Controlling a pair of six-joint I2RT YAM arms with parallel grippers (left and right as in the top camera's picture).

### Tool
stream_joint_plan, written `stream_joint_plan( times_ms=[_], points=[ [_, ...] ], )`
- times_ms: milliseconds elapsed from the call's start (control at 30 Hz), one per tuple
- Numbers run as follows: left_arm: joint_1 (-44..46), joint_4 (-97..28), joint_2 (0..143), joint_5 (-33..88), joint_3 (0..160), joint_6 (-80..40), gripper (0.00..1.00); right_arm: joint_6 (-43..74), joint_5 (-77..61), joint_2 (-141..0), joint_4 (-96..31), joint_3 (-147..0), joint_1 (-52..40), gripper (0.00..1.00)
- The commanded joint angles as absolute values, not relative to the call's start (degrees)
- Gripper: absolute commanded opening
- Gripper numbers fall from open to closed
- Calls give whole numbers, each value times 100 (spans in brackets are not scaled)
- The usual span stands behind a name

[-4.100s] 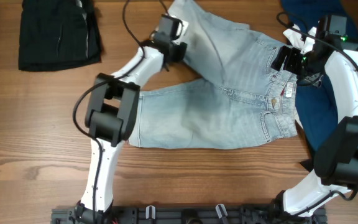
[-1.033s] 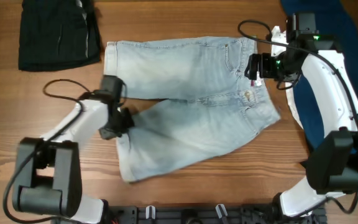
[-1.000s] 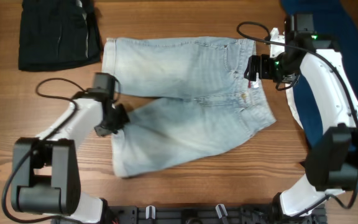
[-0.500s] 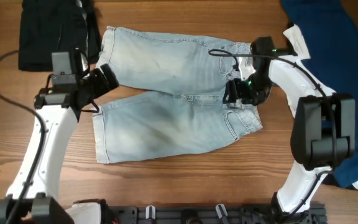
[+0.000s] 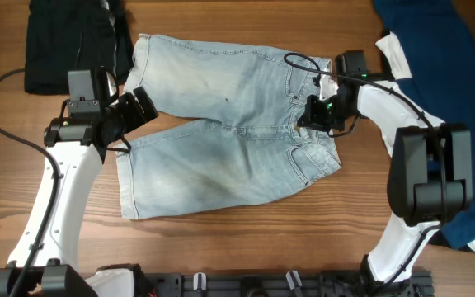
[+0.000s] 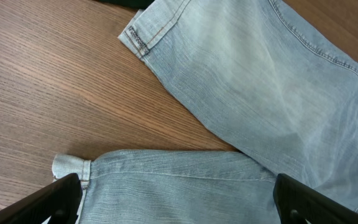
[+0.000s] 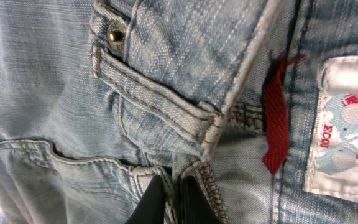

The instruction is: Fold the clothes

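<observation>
On table (image 5: 303, 239): 1 pair denim shorts (image 5: 221, 140), lengthwise left-right, legs left — L gripper (image 5: 143, 105) wide, empty; R gripper (image 7: 169, 196) pinching waistband (image 5: 334, 158).

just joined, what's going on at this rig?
Two arms are working on the denim shorts, which lie spread flat on the table, legs pointing left, no fold made yet. The right gripper is shut on the waistband; the left gripper hangs open above the gap between the legs, holding nothing.
</observation>
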State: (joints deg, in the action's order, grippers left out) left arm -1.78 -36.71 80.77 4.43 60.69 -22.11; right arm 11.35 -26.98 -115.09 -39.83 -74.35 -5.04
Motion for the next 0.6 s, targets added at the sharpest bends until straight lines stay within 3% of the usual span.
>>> stream_joint_plan(
  times_ms=[0, 200, 300, 433, 467, 500, 533, 567],
  points=[
    [-204, -3669, 8042, 478, 6082, -2137, 98, 1190, -2829, -11122, -4034, -7769, -340, 4],
    [-204, -3765, 8042, 447, 6082, -2115, 100, 1131, -1481, -10237, -4980, -8077, -45, 4],
    [-204, -3863, 8042, 445, 6082, -2115, 100, 1135, 58, -10396, -4982, -7996, -45, 4],
    [-204, -3865, 8042, 445, 6082, -2115, 100, 1415, 854, -11080, -4978, -7992, -27, 4],
    [-204, -3865, 8042, 443, 6082, -2115, 100, 1533, 1035, -11244, -4971, -7992, -5, 19],
    [-204, -3865, 8042, 443, 6082, -2095, 100, 1546, 1061, -11308, -4963, -7992, 34, 68],
    [-204, -3863, 8042, 445, 6082, -2036, 100, 1564, 1039, -11292, -4954, -8007, 91, 95],
    [-204, -3850, 8042, 381, 6082, -1966, 100, 1544, 921, -11231, -5006, -8108, 134, 99]
  ],
)
